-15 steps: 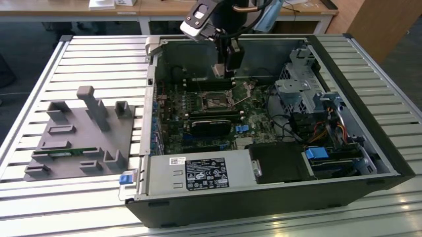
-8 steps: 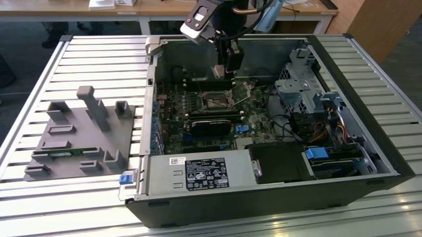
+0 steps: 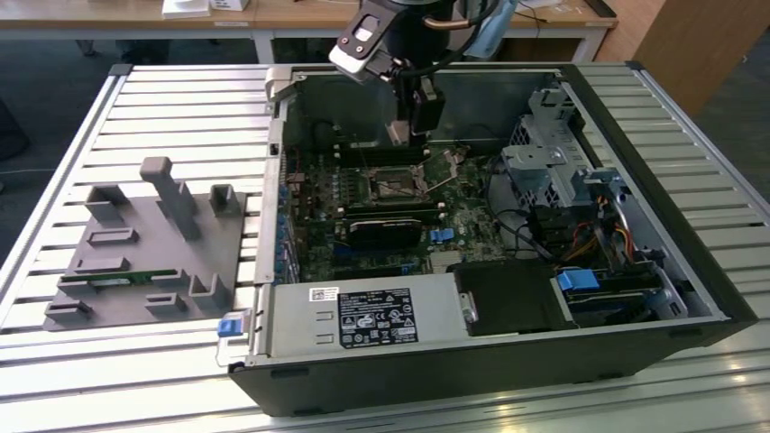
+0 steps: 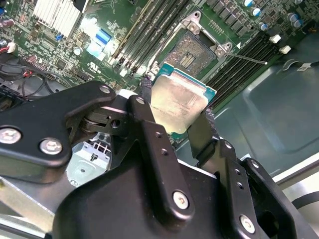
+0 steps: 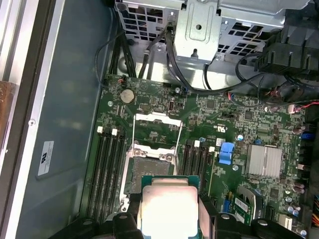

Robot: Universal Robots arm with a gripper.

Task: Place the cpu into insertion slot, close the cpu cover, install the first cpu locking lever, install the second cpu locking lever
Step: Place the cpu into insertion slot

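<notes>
- Your end effector (image 4: 178, 102) is clamped on the cpu (image 5: 168, 209); in both wrist views its 2 black fingers (image 4: 149, 132) press on 2 opposite edges of the chip, with the silver-grey top facing the cameras.
- You hold the cpu in the air over the green circuit board (image 5: 219, 114); it is near the insertion slot (image 5: 148, 172) but not in it, and the slot's dark centre lies bare.
- The cpu cover (image 5: 157, 120) stands swung open at the edge of the slot farthest from the chip.
- In the second wrist view a thin locking lever (image 4: 246, 59) juts out from 1 corner of the slot, over the nearby memory slots (image 5: 109, 169); these long black slots run along both sides of the insertion slot.
- In the exterior view your arm reaches down into the open computer case (image 3: 481, 370), which lies on the slatted desk (image 3: 157, 99); a grey fixture block (image 3: 132, 262) sits on the desk just beside the case, at the exterior view's left.
</notes>
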